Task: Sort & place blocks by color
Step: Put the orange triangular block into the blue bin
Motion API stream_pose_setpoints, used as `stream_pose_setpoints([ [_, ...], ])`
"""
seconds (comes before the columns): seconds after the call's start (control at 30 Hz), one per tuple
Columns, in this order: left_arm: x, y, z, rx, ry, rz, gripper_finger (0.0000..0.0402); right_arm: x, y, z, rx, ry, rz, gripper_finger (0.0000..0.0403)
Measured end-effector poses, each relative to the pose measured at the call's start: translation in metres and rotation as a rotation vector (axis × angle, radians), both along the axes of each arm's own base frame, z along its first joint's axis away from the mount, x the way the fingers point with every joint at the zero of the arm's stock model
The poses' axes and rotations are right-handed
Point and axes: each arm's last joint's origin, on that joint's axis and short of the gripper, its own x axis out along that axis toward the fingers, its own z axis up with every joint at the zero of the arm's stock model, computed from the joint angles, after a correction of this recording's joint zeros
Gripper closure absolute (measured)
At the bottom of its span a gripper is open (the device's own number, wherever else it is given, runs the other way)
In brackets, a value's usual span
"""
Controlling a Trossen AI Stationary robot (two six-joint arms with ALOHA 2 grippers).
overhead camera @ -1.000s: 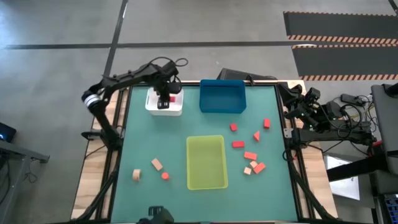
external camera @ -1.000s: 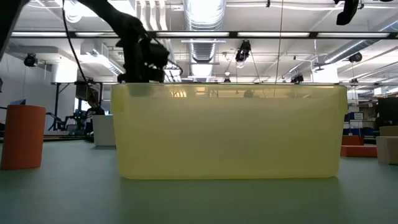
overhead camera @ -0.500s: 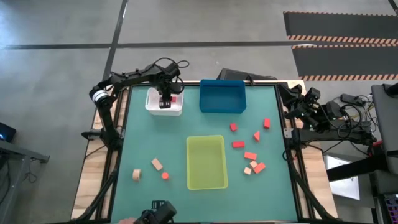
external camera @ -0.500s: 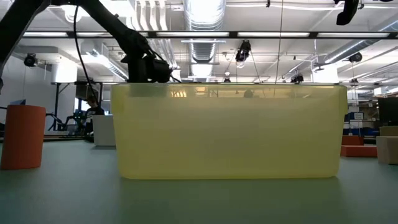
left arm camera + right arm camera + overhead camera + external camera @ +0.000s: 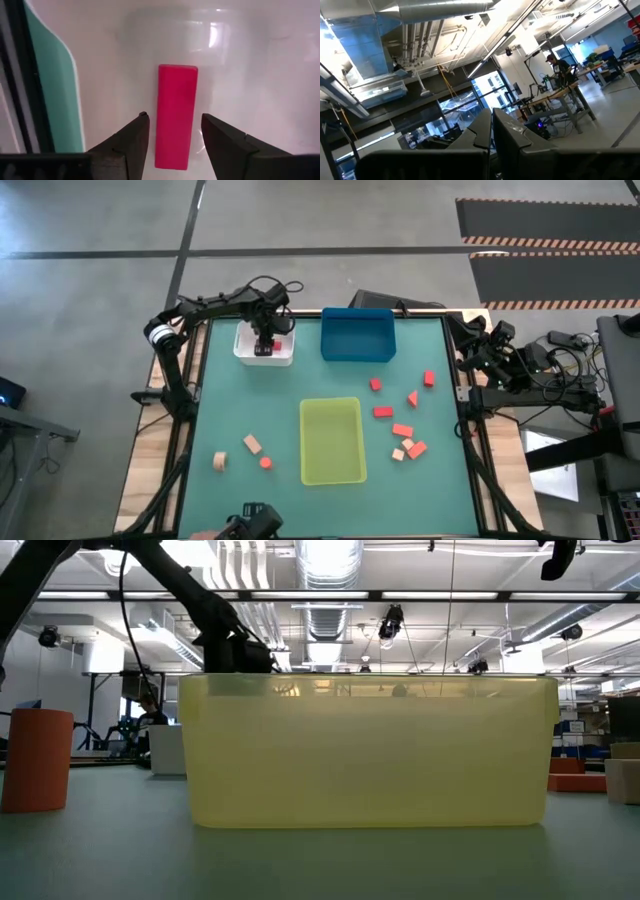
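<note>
My left gripper (image 5: pixel 173 116) is open over the white bin (image 5: pixel 243 356) at the table's far left, fingers pointing down. A deep red bar (image 5: pixel 175 120) lies flat on the bin's floor between the two fingers, with a gap on each side. Several coral and tan blocks (image 5: pixel 402 430) lie on the mat right of the yellow-green bin (image 5: pixel 331 440). Two tan blocks (image 5: pixel 252 443) and a coral one (image 5: pixel 265 462) lie left of it. My right gripper (image 5: pixel 491 125) is shut and empty at the table's right edge, pointing into the room.
The blue bin (image 5: pixel 357 335) stands at the far middle, beside the white bin. The yellow-green bin fills most of the low view (image 5: pixel 370 750). Bare mat lies between the white bin and the near-left blocks.
My left gripper has come down a little while staying over the white bin.
</note>
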Motion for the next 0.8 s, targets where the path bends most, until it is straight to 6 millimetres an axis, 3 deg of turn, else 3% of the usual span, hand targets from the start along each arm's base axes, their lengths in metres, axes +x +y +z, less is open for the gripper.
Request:
stream_pose_setpoints([
  [0.13, -0.001, -0.001, 0.016, 0.038, -0.034, 0.025, 0.0236, 0.000, 0.000, 0.000, 0.044, -0.032, 0.024, 0.0394],
  [0.37, -0.012, -0.019, 0.068, 0.071, -0.222, 0.248, 0.0236, 0.010, -0.001, -0.004, 0.156, -0.055, 0.054, 0.0394],
  [0.47, -0.016, -0.030, 0.092, 0.024, -0.402, 0.384, 0.0236, 0.020, -0.002, -0.008, 0.207, -0.046, 0.074, 0.0394],
  [0.6, -0.019, -0.045, 0.119, -0.009, -0.653, 0.521, 0.0236, 0.047, -0.004, -0.022, 0.302, 0.029, 0.094, 0.0394],
  [0.8, -0.017, -0.062, 0.147, 0.014, -1.061, 0.566, 0.0236, 0.068, -0.006, -0.036, 0.360, 0.103, 0.094, 0.0394],
])
